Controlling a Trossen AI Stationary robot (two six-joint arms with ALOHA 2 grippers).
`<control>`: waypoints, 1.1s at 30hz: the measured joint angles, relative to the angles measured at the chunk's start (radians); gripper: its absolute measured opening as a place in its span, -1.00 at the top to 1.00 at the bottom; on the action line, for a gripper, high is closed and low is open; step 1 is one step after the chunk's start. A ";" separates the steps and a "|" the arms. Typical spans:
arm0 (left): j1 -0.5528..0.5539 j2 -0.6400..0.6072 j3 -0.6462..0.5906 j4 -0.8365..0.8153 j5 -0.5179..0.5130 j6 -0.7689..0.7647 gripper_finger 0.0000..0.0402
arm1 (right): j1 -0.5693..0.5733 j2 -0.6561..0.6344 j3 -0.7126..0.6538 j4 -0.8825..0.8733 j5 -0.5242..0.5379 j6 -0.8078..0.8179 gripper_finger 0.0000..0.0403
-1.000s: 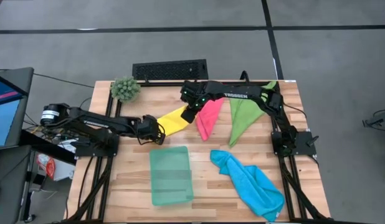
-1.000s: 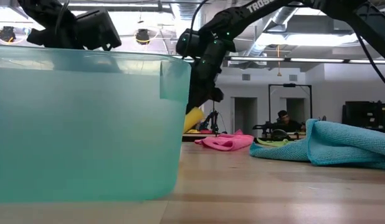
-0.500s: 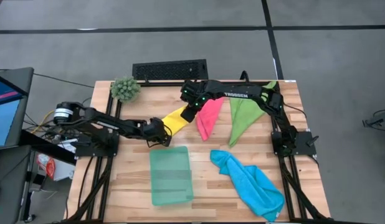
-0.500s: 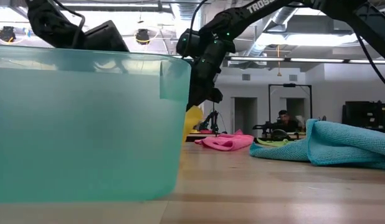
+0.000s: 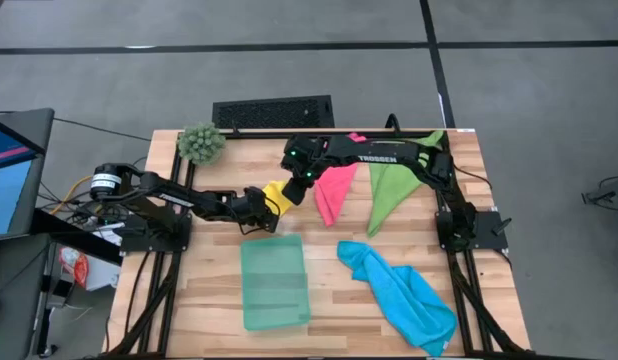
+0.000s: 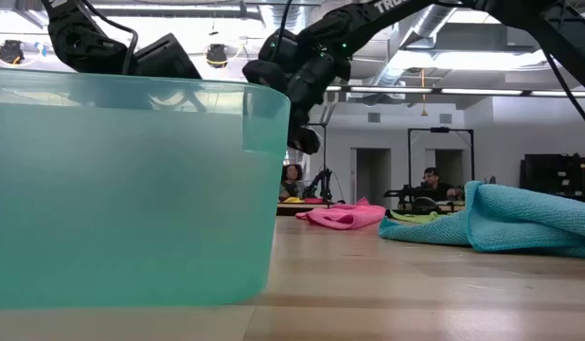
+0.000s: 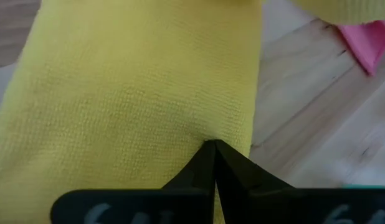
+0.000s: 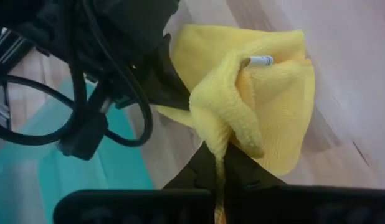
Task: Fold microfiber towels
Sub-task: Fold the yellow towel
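Both the left end effector (image 5: pixel 261 203) and right end effector (image 5: pixel 294 183) pinch the yellow towel (image 5: pixel 277 193); best align edges before lowering it.

From above, we look straight down on the whole table (image 5: pixel 209 300) and both arms. At table-top height we look level across it into the room — the teal tray (image 6: pixel 132 189) stands close before the lens. Each wrist view sits very near the yellow towel (image 7: pixel 136 93), which both share — the right wrist view also faces the left arm (image 8: pixel 99 56).
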 joint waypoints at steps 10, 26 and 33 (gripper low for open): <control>0.000 -0.037 0.090 -0.081 0.001 0.031 1.00 | -0.001 0.000 0.000 0.056 0.007 0.023 0.89; -0.169 -0.415 0.115 -0.767 -0.156 -0.159 1.00 | -0.017 0.000 0.000 0.045 0.014 0.001 0.87; -0.182 -0.350 -0.025 -0.576 -0.113 -0.209 1.00 | -0.020 0.000 0.000 0.039 0.014 -0.003 0.88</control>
